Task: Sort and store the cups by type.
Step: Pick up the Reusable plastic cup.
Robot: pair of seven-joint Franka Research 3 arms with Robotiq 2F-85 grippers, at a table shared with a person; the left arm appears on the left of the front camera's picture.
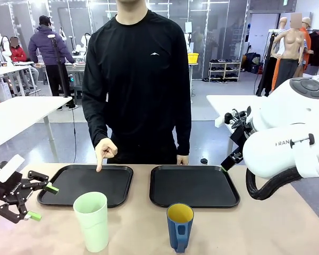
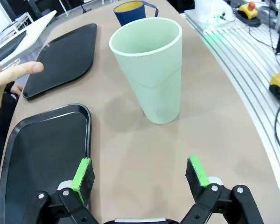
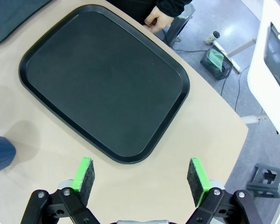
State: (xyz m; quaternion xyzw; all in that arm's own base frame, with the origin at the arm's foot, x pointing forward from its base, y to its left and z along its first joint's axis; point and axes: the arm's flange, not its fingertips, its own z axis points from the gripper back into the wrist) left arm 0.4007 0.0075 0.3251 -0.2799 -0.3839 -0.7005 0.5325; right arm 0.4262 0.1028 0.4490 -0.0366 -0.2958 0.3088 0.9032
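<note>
I see my left gripper (image 1: 43, 202) low over the left end of the table (image 1: 255, 228), jaws spread wide and holding nothing. In its wrist camera the tumbler (image 1: 91, 220) stands upright ahead of the fingers, apart from them. It sits on bare tabletop, just on my side of the left tray (image 1: 87, 184). The mug (image 1: 179, 226) stands upright to the right of the tumbler, well apart from it. It is on my side of the right tray (image 1: 194, 186), with its handle turned toward me. My right gripper (image 3: 140, 175) is also wide and holds nothing; its fingers point down at the table just beside the right tray's edge. The person stands at the far side, with one hand (image 1: 105, 150) pointing its index finger down at the left tray's far rim.
</note>
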